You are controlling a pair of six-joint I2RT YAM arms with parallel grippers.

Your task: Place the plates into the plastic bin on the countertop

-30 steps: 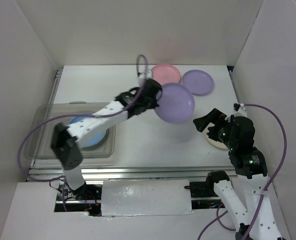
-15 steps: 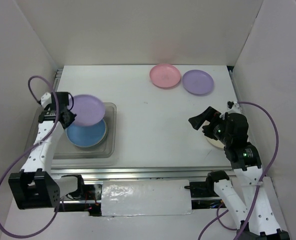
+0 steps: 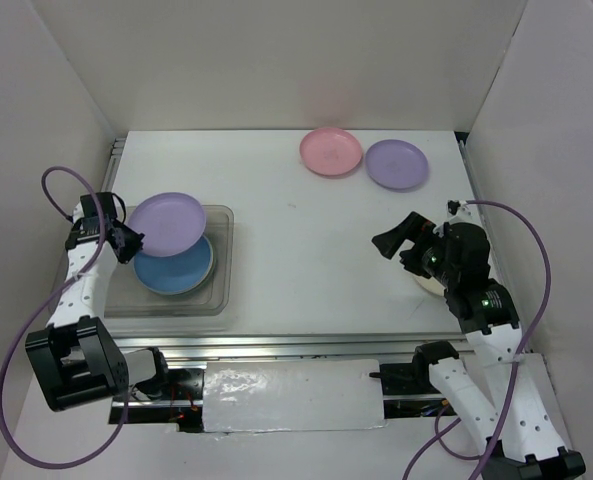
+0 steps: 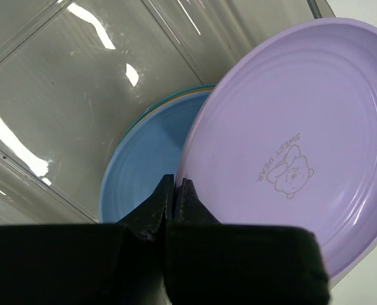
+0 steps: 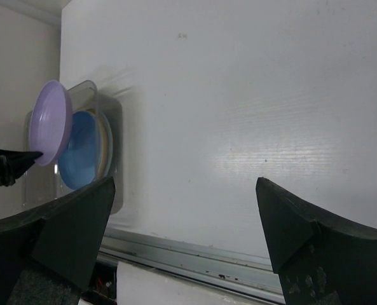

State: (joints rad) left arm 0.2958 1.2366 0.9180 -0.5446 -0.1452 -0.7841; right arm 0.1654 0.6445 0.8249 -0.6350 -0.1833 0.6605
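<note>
My left gripper is shut on the rim of a purple plate and holds it tilted over the clear plastic bin at the left. The left wrist view shows the fingers pinching that plate. A blue plate lies in the bin on other plates, whose edges show under the blue plate. A pink plate and a second purple plate lie at the back of the white countertop. My right gripper is open and empty above a cream plate.
White walls enclose the countertop on three sides. A metal rail runs along the front edge. In the right wrist view the bin sits far left on the countertop.
My left arm carried the purple plate from mid-table to above the bin, then drew back slightly to the left. My right gripper shifted a little to the left.
</note>
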